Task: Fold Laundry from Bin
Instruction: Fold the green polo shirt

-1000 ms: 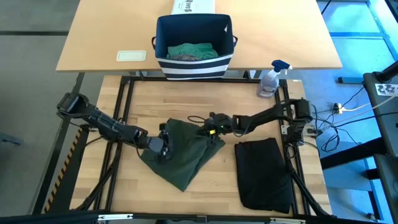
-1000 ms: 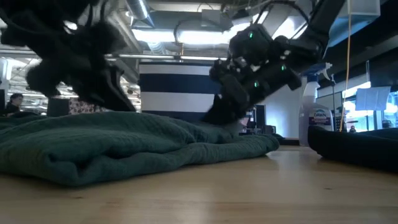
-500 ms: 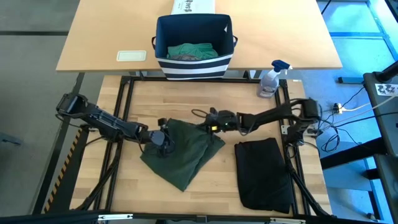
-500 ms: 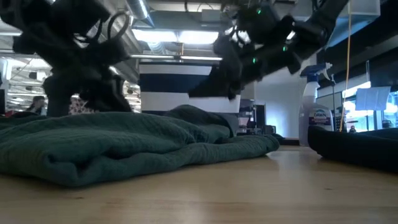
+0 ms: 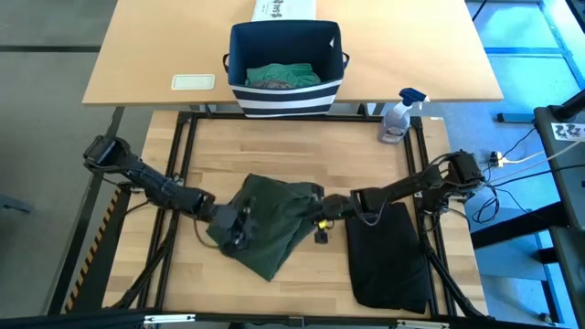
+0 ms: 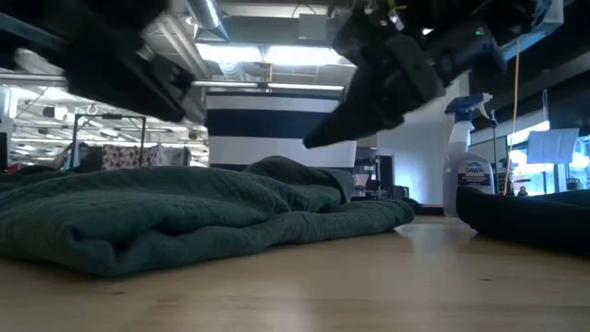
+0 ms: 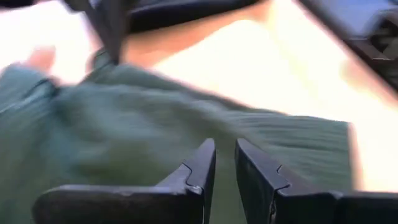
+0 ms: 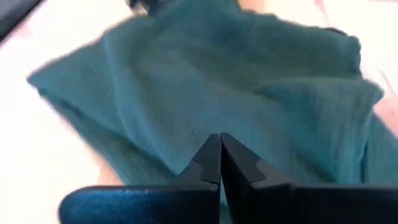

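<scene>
Laundry: a dark green garment [image 5: 270,222] lies part-folded at the middle of the desk [image 5: 302,151], between both arms, presumably spread there for folding. A black garment [image 5: 388,254], folded flat, lies to its right, likely set aside as finished. The bin [image 5: 284,68] stands on the far table with more cloth inside, awaiting its turn. The left tool [image 5: 235,226] sits over the green garment's left part, fingers nearly together with a narrow gap, pinching nothing visible. The right tool [image 5: 319,222] is at its right edge, fingers pressed together, empty.
</scene>
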You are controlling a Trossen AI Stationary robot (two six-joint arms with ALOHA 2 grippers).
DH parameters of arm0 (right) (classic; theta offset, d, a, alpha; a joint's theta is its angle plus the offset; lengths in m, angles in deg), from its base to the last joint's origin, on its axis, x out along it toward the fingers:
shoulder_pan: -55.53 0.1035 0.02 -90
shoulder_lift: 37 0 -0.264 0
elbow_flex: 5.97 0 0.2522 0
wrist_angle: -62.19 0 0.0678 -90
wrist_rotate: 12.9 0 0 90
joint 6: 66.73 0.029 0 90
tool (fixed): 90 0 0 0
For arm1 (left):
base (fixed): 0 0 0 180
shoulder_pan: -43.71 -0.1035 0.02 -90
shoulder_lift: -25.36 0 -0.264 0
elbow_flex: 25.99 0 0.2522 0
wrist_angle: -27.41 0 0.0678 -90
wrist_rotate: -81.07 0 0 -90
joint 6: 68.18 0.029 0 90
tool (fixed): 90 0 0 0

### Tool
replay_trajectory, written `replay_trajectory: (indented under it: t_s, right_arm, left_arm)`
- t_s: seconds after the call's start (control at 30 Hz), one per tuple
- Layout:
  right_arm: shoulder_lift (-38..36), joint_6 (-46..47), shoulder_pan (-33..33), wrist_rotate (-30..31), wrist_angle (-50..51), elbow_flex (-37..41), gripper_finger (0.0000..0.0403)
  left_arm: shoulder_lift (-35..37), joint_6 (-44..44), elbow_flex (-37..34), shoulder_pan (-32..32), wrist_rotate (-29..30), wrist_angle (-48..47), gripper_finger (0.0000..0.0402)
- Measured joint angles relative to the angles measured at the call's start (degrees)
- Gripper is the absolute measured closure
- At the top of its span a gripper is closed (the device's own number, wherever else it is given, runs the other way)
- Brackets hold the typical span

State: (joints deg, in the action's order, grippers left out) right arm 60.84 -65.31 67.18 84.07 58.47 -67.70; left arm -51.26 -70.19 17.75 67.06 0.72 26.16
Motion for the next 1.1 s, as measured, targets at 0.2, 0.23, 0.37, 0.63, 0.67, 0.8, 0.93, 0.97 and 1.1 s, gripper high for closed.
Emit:
replay_trajectory:
  t_s: [0.2,0.23,0.37,0.63,0.67,0.8,0.93,0.97,1.1]
  right_arm:
    - [1.8,-0.3,0.3,0.4,2.2,-0.2,0.0397]
    - [2.1,-0.4,0.2,0.7,2.3,-0.2,0.0397]
    - [3.8,-0.3,-1.3,1.1,1.1,-0.2,0.0397]
    - [6.6,1.1,-4.4,1.0,-0.4,-0.2,0.0397]
    - [7.0,1.4,-4.8,1.0,-0.3,-0.2,0.0397]
    - [8.9,2.6,-6.6,1.0,-0.5,-0.2,0.0397]
    - [10.4,4.6,-8.1,-0.4,-0.9,-0.2,0.0397]
    - [10.6,5.2,-8.4,-0.9,-1.0,-0.2,0.0397]
    - [10.8,6.1,-8.6,-1.4,-1.1,-0.3,0.0397]
  left_arm:
    - [-2.3,0.6,0.0,8.5,3.2,6.4,0.0344]
    - [-3.2,0.5,0.0,9.3,3.3,7.6,0.0344]
    - [-8.2,-2.4,0.1,11.2,3.3,12.1,0.0344]
    - [-18.9,-5.4,0.1,13.0,3.3,23.7,0.0344]
    - [-20.2,-5.4,0.5,13.1,3.4,24.7,0.0344]
    - [-25.0,-5.3,3.7,12.6,3.5,24.6,0.0344]
    - [-29.4,-5.5,7.3,12.8,1.5,22.8,0.0344]
    - [-30.1,-5.6,7.9,13.0,0.5,21.4,0.0344]
    - [-31.2,-8.0,10.2,14.1,-0.8,15.7,0.0344]
